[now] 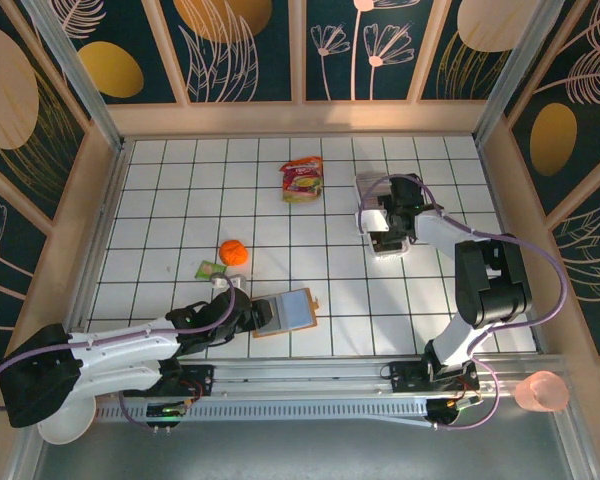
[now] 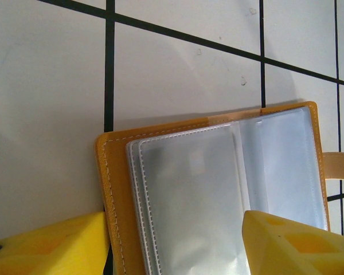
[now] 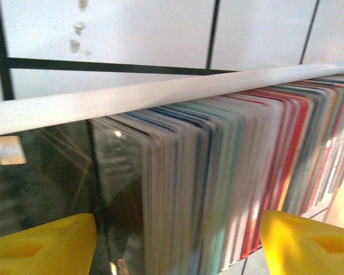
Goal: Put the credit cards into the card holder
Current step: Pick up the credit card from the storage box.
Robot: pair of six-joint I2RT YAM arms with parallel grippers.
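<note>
My left pincer point(image 2: 175, 249), fingers apart, sits over the near edge of the open card holder point(image 2: 218, 183), which lies flat on the table point(image 1: 160, 200). My right pincer point(image 3: 178, 246), fingers apart, flanks the credit cards point(image 3: 229, 172) standing upright in a clear tray point(image 3: 160, 94).

Bright, even light with soft shadows; card holder point(image 2: 189, 183) sleeves glare, nearest credit cards point(image 3: 178, 189) blur.

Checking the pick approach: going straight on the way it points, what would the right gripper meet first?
Probably the credit cards standing in the clear tray, framed by the right gripper; depth is unclear.
</note>
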